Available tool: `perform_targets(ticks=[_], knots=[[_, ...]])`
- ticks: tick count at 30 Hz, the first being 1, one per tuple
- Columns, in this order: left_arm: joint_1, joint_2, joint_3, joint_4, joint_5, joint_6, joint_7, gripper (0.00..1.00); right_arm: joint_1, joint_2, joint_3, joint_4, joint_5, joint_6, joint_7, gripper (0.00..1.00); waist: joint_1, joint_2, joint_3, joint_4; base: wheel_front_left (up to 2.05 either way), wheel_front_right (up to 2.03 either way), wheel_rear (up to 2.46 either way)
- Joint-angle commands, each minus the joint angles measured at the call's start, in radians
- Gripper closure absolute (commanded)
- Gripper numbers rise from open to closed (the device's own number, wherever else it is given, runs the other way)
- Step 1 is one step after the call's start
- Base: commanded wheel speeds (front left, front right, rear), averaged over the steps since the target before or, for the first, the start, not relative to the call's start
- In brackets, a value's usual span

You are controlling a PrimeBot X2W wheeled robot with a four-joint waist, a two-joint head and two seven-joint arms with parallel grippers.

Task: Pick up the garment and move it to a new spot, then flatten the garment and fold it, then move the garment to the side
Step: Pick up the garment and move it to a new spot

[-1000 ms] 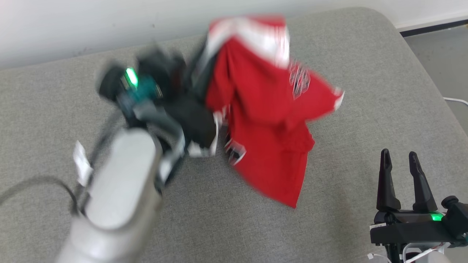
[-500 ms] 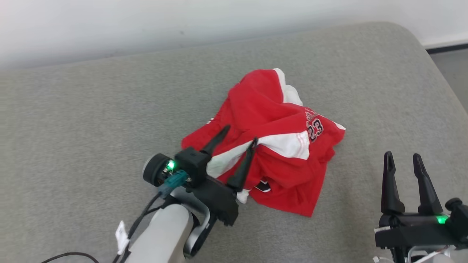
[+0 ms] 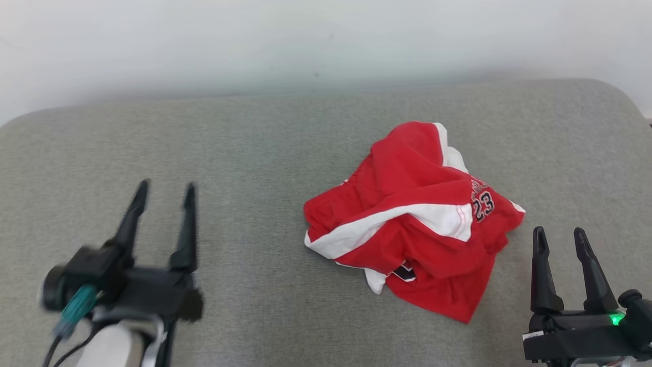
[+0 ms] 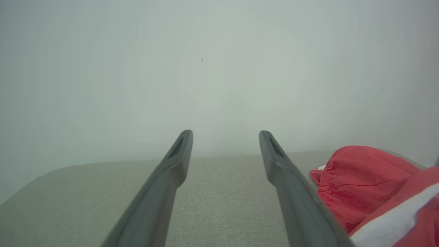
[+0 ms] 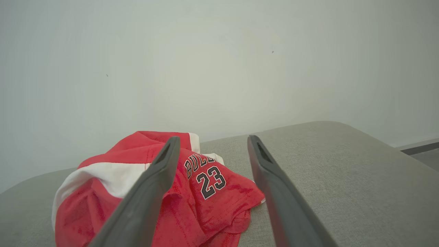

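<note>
Left gripper [image 3: 167, 184] sits low at left, jaws wide, holding nothing, well apart from the cloth. Grey cushion [image 3: 254, 153] underneath. Garment [image 3: 412, 224], red with a white band, lies crumpled right of centre with its layers doubled over. Right gripper [image 3: 559, 232] is near its right edge, jaws apart, empty. Flattening looks due: pinch two outer edges, one layer each, and draw them apart low.
</note>
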Motion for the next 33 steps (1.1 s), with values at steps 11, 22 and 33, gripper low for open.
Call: perform_targets(ticks=[11, 22, 33], knots=[[0.276, -0.029, 0.216, -0.153, 0.044, -0.001, -0.002, 0.00, 0.022, -0.007, 0.018, -0.010, -0.007, -0.002, -0.001, 0.00, 0.0001, 0.0001, -0.020, 0.041, 0.00, 0.00, 0.00], [0.353, -0.134, 0.292, -0.164, 0.114, -0.112, -0.002, 0.00, 0.029, -0.015, 0.026, 0.003, 0.012, -0.002, -0.001, 0.00, 0.0001, 0.0001, -0.009, 0.038, 0.00, 0.00, 0.00], [0.336, -0.182, 0.327, -0.137, 0.164, -0.168, -0.002, 0.00, 0.030, -0.017, 0.039, 0.009, 0.013, -0.002, -0.001, 0.00, 0.0001, 0.0001, -0.002, 0.029, 0.00, 0.00, 0.00]])
